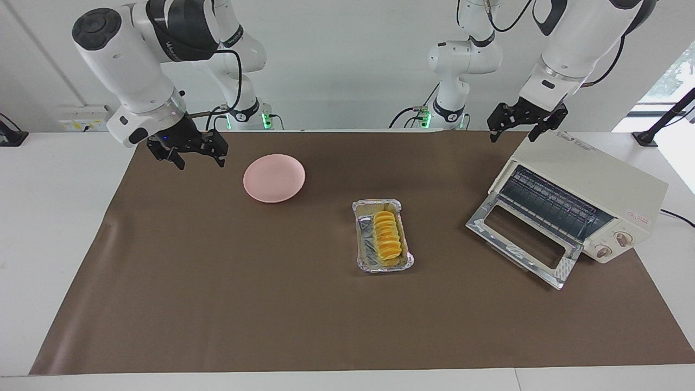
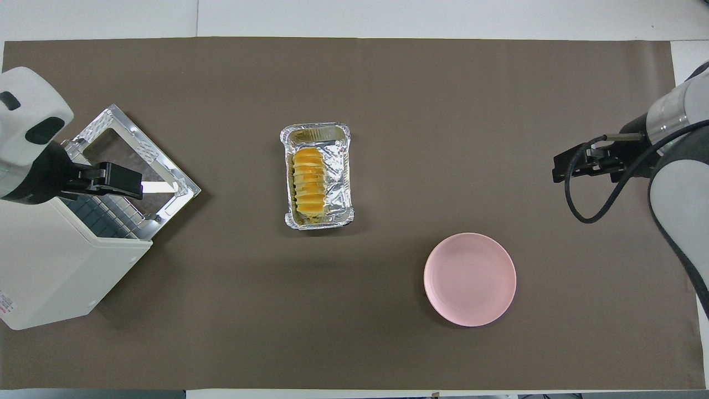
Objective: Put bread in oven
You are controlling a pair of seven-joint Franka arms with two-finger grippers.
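The bread (image 1: 386,239) (image 2: 309,182), a ridged golden loaf, lies in a silver foil tray (image 1: 362,255) (image 2: 339,166) mid-table. The cream oven (image 1: 597,176) (image 2: 50,266) stands at the left arm's end, its glass door (image 1: 521,241) (image 2: 133,160) dropped open and the rack showing. My left gripper (image 1: 513,134) (image 2: 133,188) hangs open over the oven's top edge with nothing in it. My right gripper (image 1: 198,159) (image 2: 558,169) is open and empty, in the air over the brown mat near the right arm's end, beside the plate.
A round pink plate (image 1: 274,178) (image 2: 469,279) lies on the brown mat (image 1: 217,282), nearer to the robots than the tray and toward the right arm's end. The open oven door juts out toward the tray.
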